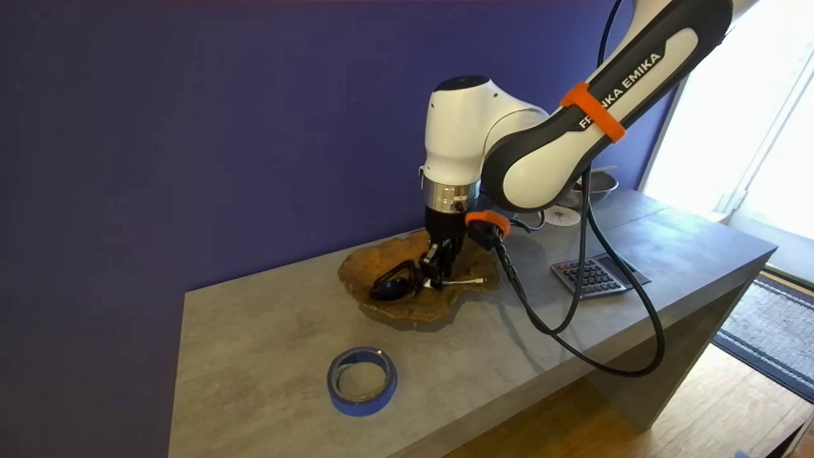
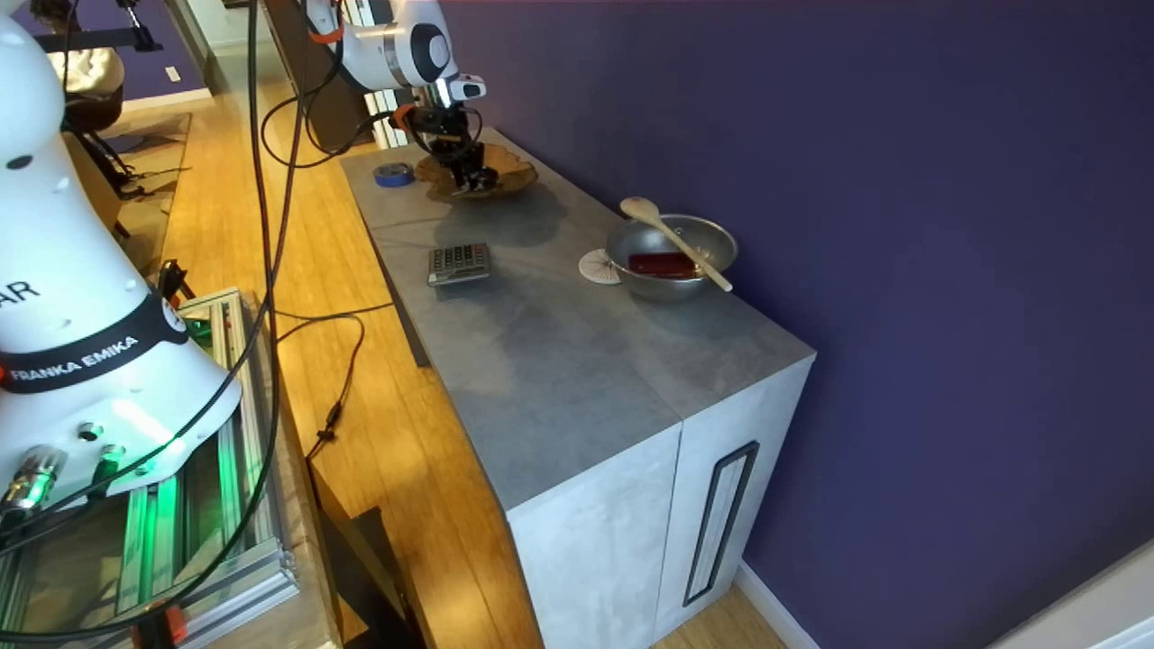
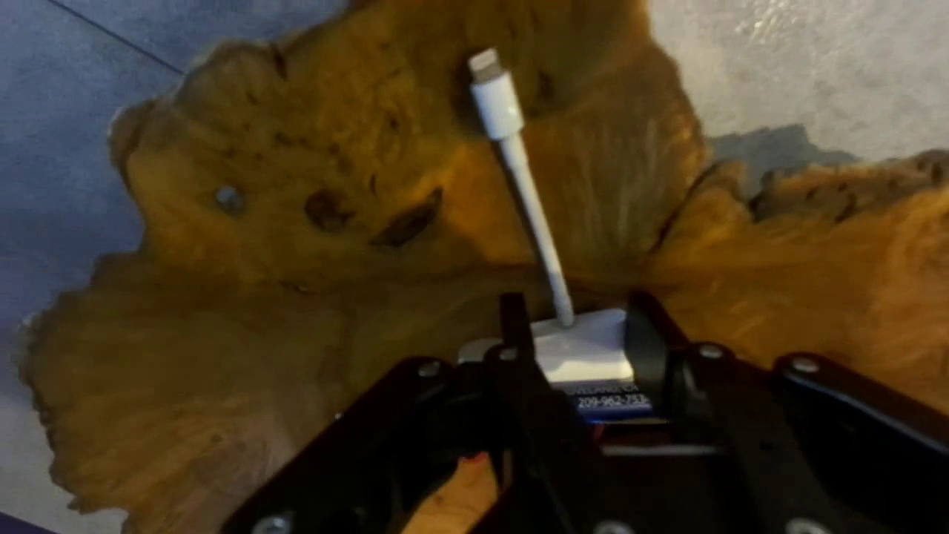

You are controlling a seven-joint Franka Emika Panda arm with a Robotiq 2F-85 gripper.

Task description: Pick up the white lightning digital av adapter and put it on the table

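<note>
Straddling the body of the white lightning digital av adapter (image 3: 586, 352), your gripper (image 3: 580, 315) reaches down into the wooden bowl (image 1: 378, 257), its fingers (image 3: 651, 348) partway apart with one on each side of the white plastic. You cannot tell whether they press on it or merely stand alongside. The adapter lies in the bowl, and the bowl stands on the table (image 1: 254, 343). In the wrist view, the adapter's short white cable (image 3: 540, 215) runs out from between your fingers across the wood, plug end (image 3: 497, 107) pointing away from the gripper. A label (image 3: 614, 403) with printed digits shows between the fingers too. In an exterior view, a black item (image 1: 389, 290) sits in the same bowl, just beside your gripper. A roll of blue tape (image 1: 362, 407) lies flat on the table near the bowl, a grey calculator (image 1: 596, 280) well apart from it. Near the purple wall (image 2: 902, 270) stands a metal bowl (image 2: 663, 288) with a wooden spoon (image 2: 685, 245) across its rim.
</note>
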